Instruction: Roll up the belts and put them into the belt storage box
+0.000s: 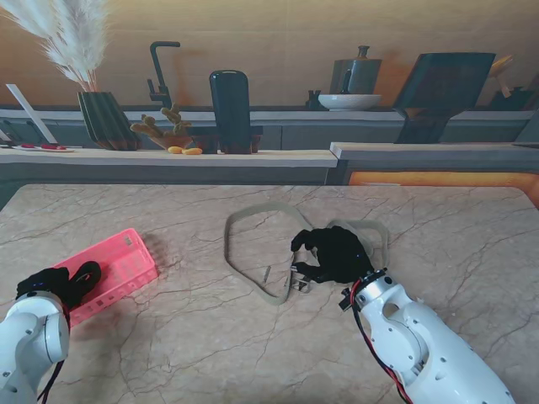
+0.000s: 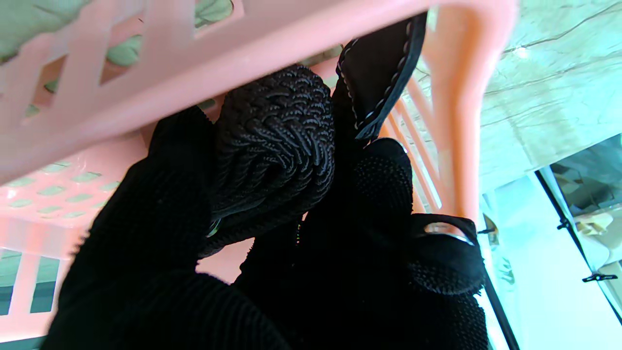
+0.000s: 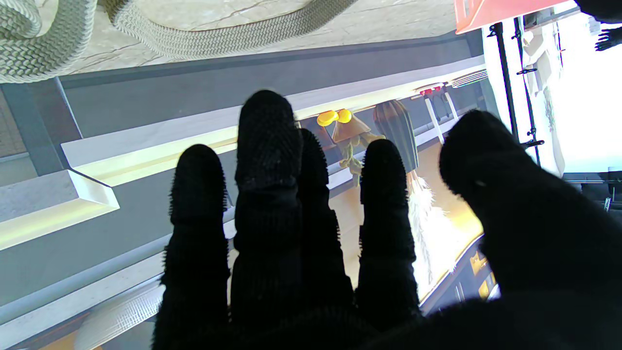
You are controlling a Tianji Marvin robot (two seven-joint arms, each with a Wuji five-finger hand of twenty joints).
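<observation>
Looking down from the stand, you had the pink storage box (image 1: 118, 271) on the marble table (image 1: 253, 353) as your landmark. Your left hand (image 1: 61, 282) sat at the box's near end. Well to the right of the box, a grey woven belt (image 1: 253, 252) lay in loose loops, and your right hand (image 1: 335, 254) hovered over them, just by the buckle (image 1: 301, 281).

Your left wrist view showed the left hand (image 2: 301, 253) with fingers (image 2: 160, 204) closed around a rolled black braided belt (image 2: 274, 146), pressed against the box's lattice wall (image 2: 194, 63).

Your right wrist view showed the fingers (image 3: 267, 146) of the right hand (image 3: 340, 272) extended and slightly apart, holding nothing, with grey belt (image 3: 218, 36) loops on the marble beyond them.
</observation>
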